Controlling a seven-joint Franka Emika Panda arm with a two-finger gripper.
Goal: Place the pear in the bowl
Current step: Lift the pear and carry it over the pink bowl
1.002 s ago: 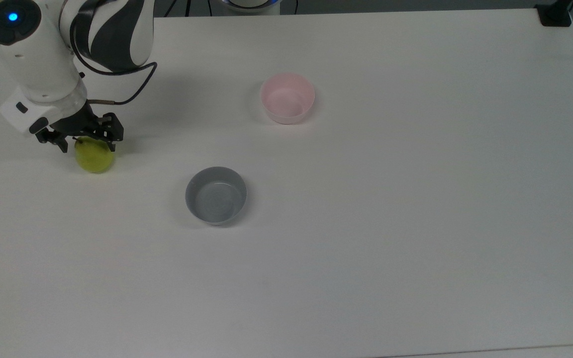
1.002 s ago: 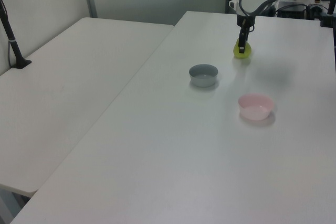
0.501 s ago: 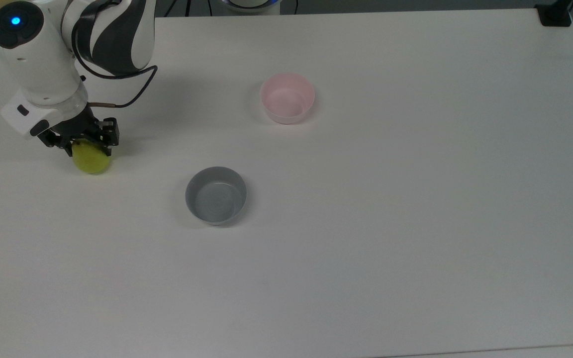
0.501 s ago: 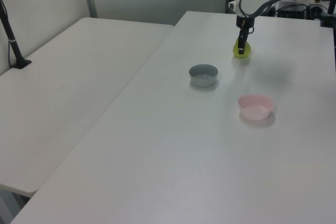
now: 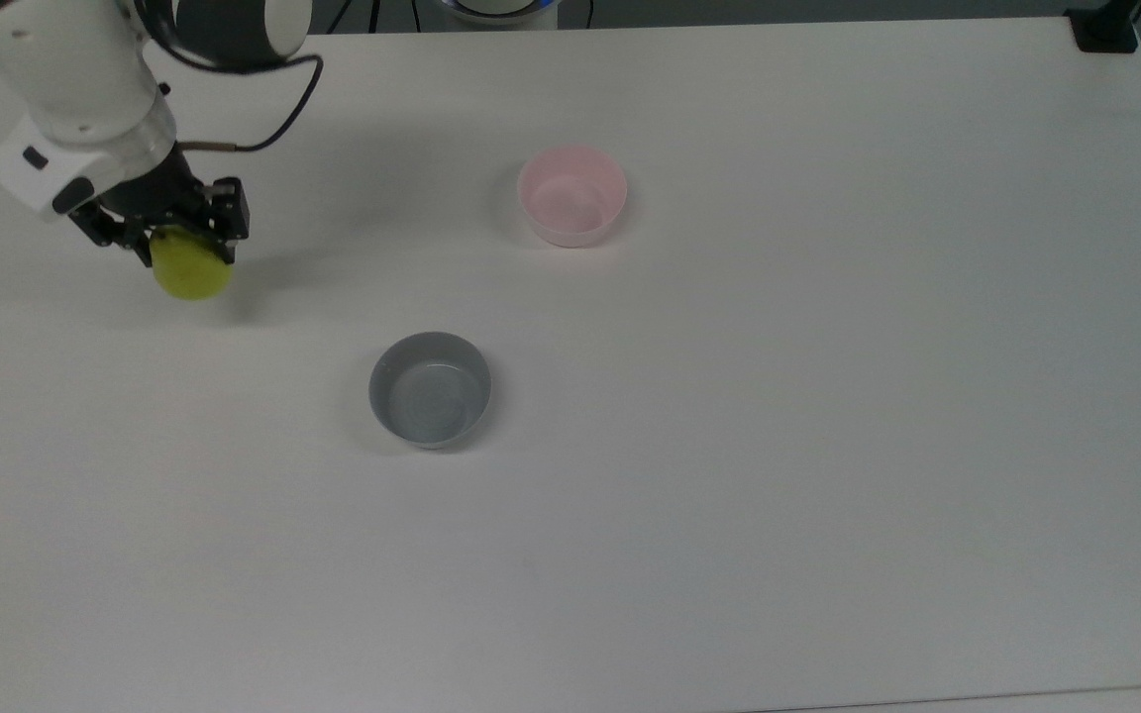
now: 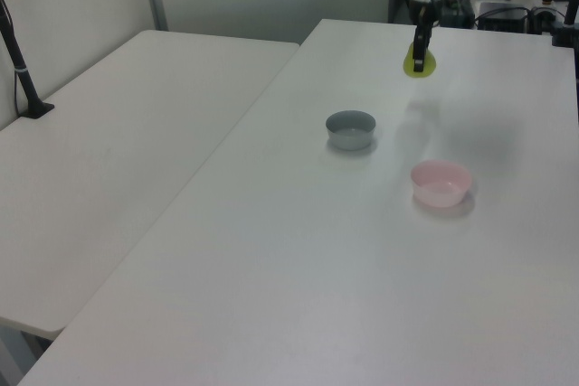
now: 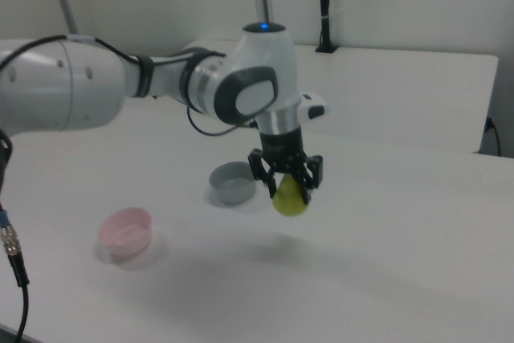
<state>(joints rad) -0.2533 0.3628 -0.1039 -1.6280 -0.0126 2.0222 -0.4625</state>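
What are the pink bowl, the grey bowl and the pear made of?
The pink bowl looks like smooth plastic: thin wall, even pale colour, soft sheen. The grey bowl looks the same kind, plain and slightly glossy, though it could be glazed. The pear, held in the claw above the table, has shiny, very even yellow-green skin, so it may be a plastic toy; real fruit can't be ruled out.
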